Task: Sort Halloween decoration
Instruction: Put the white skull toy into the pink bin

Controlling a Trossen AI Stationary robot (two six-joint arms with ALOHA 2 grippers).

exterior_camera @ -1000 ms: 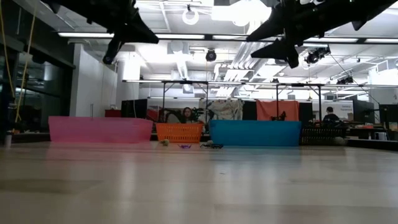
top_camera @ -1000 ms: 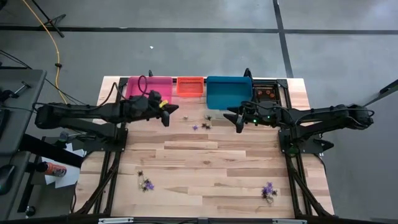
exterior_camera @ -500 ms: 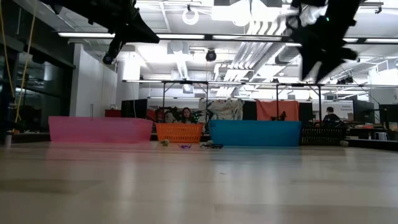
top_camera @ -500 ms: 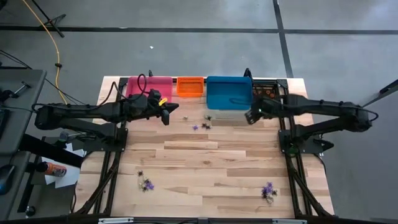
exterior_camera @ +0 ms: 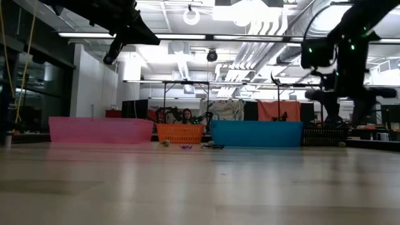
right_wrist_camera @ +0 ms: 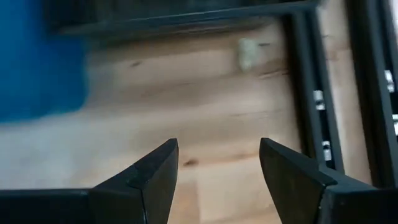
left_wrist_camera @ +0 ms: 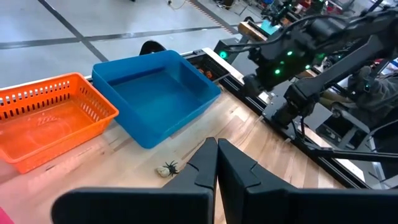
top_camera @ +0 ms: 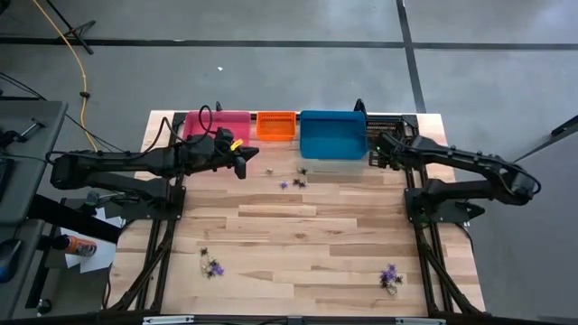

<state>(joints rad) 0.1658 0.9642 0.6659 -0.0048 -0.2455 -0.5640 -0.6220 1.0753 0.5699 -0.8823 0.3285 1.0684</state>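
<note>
The right gripper (right_wrist_camera: 214, 163) hangs wide, empty, by the blue bin (top_camera: 332, 134) — left gripper (left_wrist_camera: 217, 163) pinched shut (holding nothing) — so it should drop straight over one pale trinket (right_wrist_camera: 248, 52).

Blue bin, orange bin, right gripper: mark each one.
blue bin (top_camera: 332, 134), high view, middle of its floor.
orange bin (top_camera: 276, 125), high view, centre of the basket.
right gripper (right_wrist_camera: 217, 165), right wrist view, midway between its open fingertips.
</note>
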